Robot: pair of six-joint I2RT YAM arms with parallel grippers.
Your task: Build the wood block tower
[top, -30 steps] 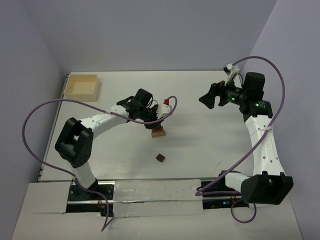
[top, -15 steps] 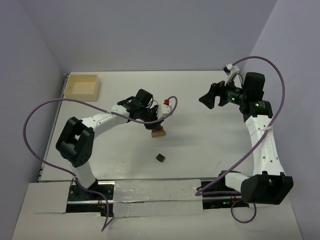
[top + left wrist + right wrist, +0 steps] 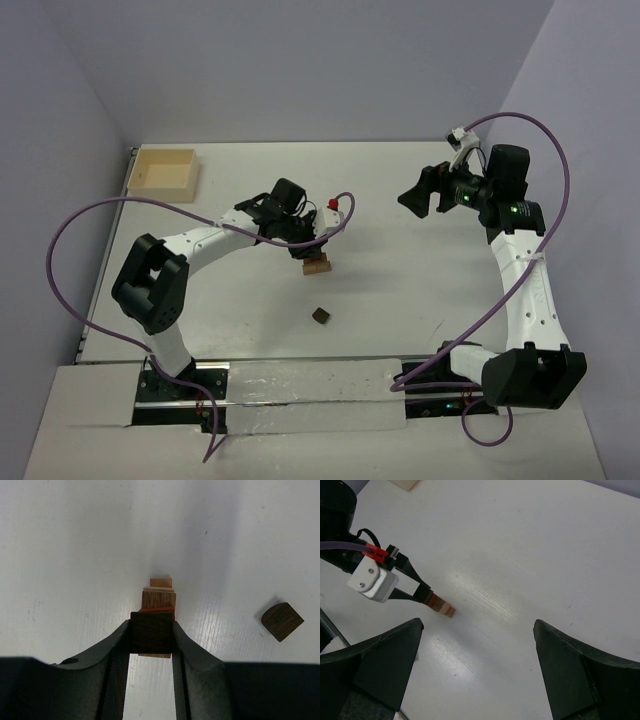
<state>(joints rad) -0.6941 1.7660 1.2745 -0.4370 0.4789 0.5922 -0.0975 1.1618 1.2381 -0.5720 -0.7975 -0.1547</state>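
Note:
The wood block tower [image 3: 317, 265] stands mid-table as a small stack of tan and reddish-brown blocks [image 3: 158, 599]. My left gripper [image 3: 151, 628] is shut on a dark brown block [image 3: 151, 636], held at the top of the stack, directly over its reddish-brown piece [image 3: 159, 609]. Whether the block rests on the stack I cannot tell. Another dark brown wood block [image 3: 282, 621] lies loose on the table, nearer the arm bases [image 3: 321, 316]. My right gripper [image 3: 477, 626] hangs open and empty at the far right [image 3: 418, 198], well away from the tower [image 3: 443, 606].
A pale square wooden box [image 3: 163, 170] sits at the far left corner. Purple cables loop off both arms, one [image 3: 60, 240] along the left side. The table's near edge carries the arm bases and a white strip [image 3: 300, 385].

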